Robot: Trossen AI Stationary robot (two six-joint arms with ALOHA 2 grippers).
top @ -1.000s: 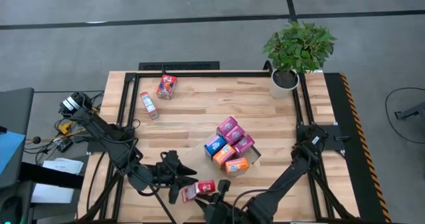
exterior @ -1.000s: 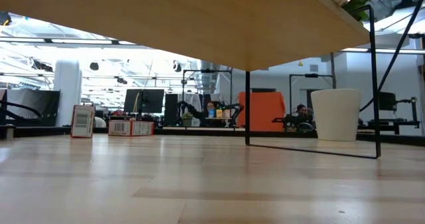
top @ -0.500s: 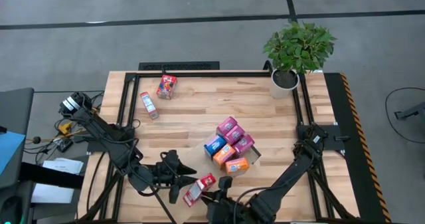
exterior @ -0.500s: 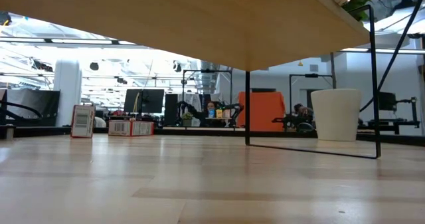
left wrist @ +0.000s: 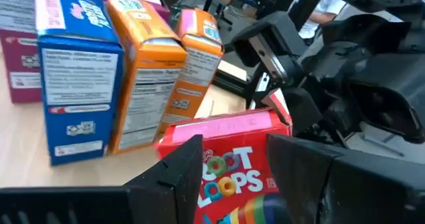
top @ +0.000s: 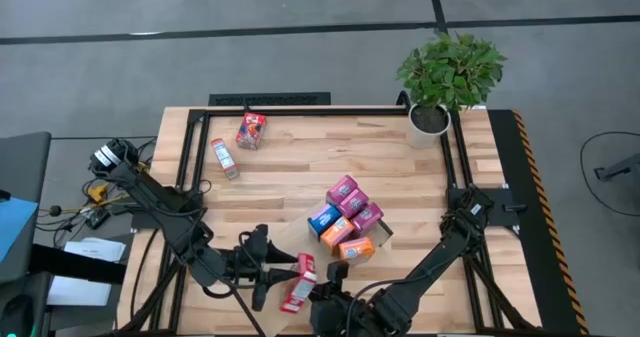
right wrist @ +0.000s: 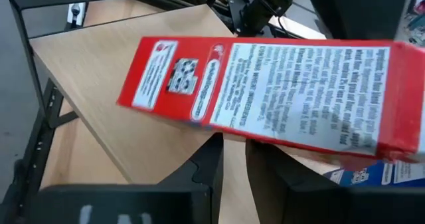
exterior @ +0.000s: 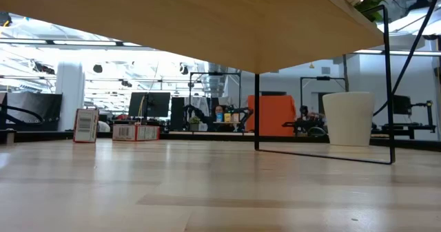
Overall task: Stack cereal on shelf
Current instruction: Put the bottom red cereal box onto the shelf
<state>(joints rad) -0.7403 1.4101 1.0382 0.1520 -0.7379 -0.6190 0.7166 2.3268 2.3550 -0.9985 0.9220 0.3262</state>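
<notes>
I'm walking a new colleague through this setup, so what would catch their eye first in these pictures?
First, the red Froot Loops cereal box at the near edge of the pale wood shelf, held between the left gripper and the right gripper. Next, the tight cluster of pink, blue and orange mini boxes mid-shelf. Then the leafy green plant in a white pot at the far right corner.

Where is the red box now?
High view: the red box is at the shelf's near edge, between left gripper and right gripper, left of the cereal cluster.
</notes>
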